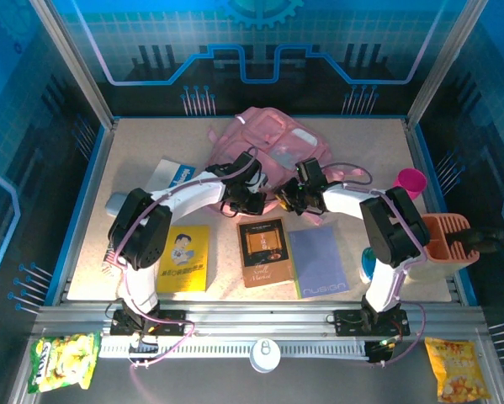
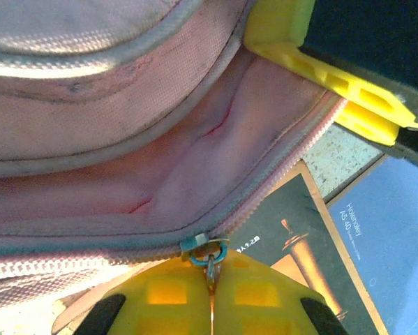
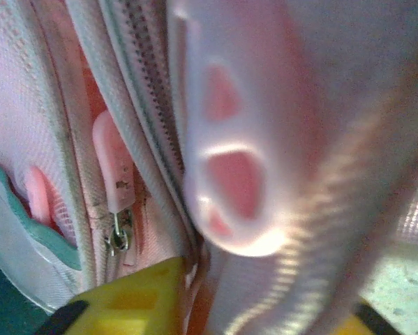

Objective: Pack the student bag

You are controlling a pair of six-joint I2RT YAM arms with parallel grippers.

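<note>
— So, how far along is the packing?

— Barely begun, I'd judge. Nearest us, on the near side of the student bag (image 1: 270, 135), a yellow book (image 1: 184, 257), a dark book (image 1: 266, 251) and a blue notebook (image 1: 319, 259) lie flat on the bench (image 1: 146, 139), side by side and all outside it.

— And the arms?

— Both work at the bag's near edge. The left fingers (image 2: 174, 293) are clenched on the zip pull (image 2: 209, 252), at the end of a zip that stands part open, with pink lining showing in the gap. The right fingers (image 3: 135, 296) straddle a fold of the bag's fabric just beside them. Whether they have pinched it, I cannot tell.

— The bag itself?

— Beyond the books, slumped at the far middle of the bench. A magenta cup (image 1: 411, 181) stands off to its right, and a white-and-blue booklet (image 1: 174, 175) lies to its left.

— What remains?

— Nearly everything, I'd say. The opening wants widening, the books must go in, then the zip closed. Whether anything sits inside already is hidden.
</note>
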